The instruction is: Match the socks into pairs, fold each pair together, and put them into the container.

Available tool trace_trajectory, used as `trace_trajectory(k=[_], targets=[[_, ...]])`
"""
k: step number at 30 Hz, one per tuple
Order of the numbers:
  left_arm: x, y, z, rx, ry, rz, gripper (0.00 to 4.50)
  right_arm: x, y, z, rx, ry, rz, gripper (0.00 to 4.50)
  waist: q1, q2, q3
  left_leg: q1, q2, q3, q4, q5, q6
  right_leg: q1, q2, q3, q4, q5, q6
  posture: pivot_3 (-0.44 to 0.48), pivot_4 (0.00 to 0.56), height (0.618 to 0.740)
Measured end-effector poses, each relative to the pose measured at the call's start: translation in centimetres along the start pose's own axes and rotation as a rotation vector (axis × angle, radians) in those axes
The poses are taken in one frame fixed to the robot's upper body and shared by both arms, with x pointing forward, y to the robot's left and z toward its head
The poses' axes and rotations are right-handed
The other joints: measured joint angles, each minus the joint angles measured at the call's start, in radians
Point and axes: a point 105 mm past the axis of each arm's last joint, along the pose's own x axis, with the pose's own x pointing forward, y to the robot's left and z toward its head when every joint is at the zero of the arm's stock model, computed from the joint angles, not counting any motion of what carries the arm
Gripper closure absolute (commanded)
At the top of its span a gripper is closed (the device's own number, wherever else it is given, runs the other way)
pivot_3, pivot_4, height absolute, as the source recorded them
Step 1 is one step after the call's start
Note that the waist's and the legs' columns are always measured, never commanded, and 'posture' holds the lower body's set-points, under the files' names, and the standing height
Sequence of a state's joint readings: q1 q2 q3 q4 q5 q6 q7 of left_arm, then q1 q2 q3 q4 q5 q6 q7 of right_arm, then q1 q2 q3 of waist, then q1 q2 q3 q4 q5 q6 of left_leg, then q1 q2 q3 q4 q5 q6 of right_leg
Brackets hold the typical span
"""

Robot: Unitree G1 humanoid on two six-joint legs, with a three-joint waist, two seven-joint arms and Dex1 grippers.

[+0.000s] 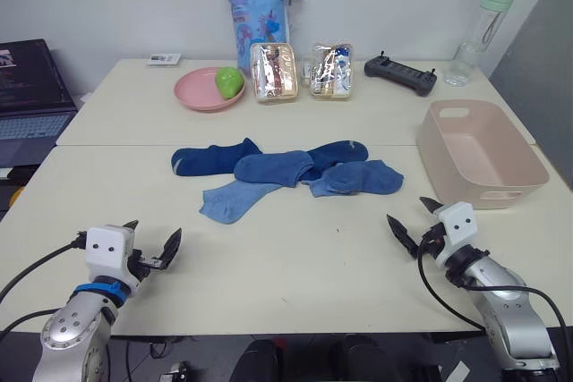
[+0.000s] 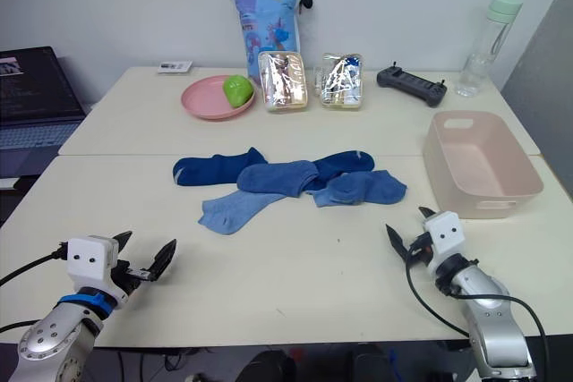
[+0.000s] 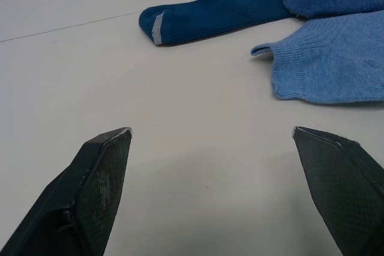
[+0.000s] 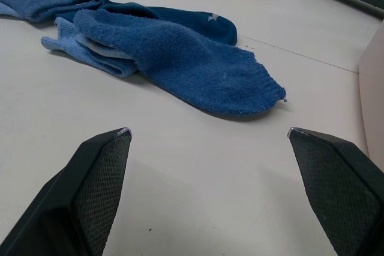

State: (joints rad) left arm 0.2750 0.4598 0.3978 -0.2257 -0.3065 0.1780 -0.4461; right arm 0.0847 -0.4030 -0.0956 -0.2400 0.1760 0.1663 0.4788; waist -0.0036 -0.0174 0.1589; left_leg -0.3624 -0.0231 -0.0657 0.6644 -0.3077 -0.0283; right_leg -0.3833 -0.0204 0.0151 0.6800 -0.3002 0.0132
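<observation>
My left gripper [image 3: 210, 136] hovers over the pale table [image 3: 90, 76], its two black fingers [image 3: 96, 190] spread wide apart and holding nothing. Ahead lie a dark navy sock [image 3: 222, 10] and a light blue sock [image 3: 336, 64], close together.

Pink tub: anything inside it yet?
The pink tub looks empty: bare floor and far walls visible, no socks. The near wall hides a strip of the floor behind it. The socks lie loose on the table.
</observation>
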Motion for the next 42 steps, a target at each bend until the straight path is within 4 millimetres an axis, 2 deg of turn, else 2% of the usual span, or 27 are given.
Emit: trace_trajectory(k=[7,15,31,33,36,39,42], targets=[[0.3,0.6,-1.0,-0.011,0.032,-0.03,0.02,-0.2,-0.2,0.8,-0.039,0.003,0.02,0.0,-0.001,0.0,0.0,0.0,0.0,0.0,0.0,0.0,0.0,0.0,0.0,0.0,0.0,0.0,0.0,0.0,0.15,0.74],[0.1,0.5,-1.2,-0.012,0.013,-0.058,0.02,-0.7,-0.1,1.2,-0.111,0.012,0.064,0.0,-0.001,0.0,0.0,0.0,0.0,0.0,0.0,0.0,0.0,0.0,0.0,0.0,0.0,0.0,0.0,0.0,0.15,0.74],[0.0,0.4,0.1,-0.058,-0.051,-0.093,0.02,-0.3,0.3,1.9,-0.108,-0.012,0.099,0.0,-0.001,0.0,0.0,0.0,0.0,0.0,0.0,0.0,0.0,0.0,0.0,0.0,0.0,0.0,0.0,0.0,0.15,0.74],[0.5,0.0,1.2,-0.053,-0.08,-0.112,0.02,0.0,0.4,2.2,-0.124,-0.021,0.107,0.0,-0.001,0.0,0.0,0.0,0.0,0.0,0.0,0.0,0.0,0.0,0.0,0.0,0.0,0.0,0.0,0.0,0.15,0.74],[1.5,-1.6,3.9,-0.016,-0.137,-0.196,0.02,0.3,0.9,2.6,-0.165,-0.02,0.144,0.0,0.002,0.0,0.0,0.0,0.0,0.0,0.001,0.0,0.0,0.001,0.0,0.0,0.0,0.0,0.0,0.0,0.15,0.74],[3.1,-3.9,6.2,0.039,-0.17,-0.311,0.02,0.8,1.2,4.0,-0.178,-0.057,0.168,0.0,0.002,0.0,0.0,0.0,0.0,0.0,0.001,0.0,0.0,0.001,0.0,-0.001,0.0,0.0,0.0,0.0,0.15,0.74],[4.7,-6.8,7.6,0.086,-0.193,-0.406,0.02,1.2,1.7,5.0,-0.173,-0.08,0.208,0.0,0.001,0.0,0.0,0.0,0.0,0.0,0.0,0.0,0.0,0.0,0.0,-0.001,0.0,0.0,0.0,0.0,0.15,0.74]])
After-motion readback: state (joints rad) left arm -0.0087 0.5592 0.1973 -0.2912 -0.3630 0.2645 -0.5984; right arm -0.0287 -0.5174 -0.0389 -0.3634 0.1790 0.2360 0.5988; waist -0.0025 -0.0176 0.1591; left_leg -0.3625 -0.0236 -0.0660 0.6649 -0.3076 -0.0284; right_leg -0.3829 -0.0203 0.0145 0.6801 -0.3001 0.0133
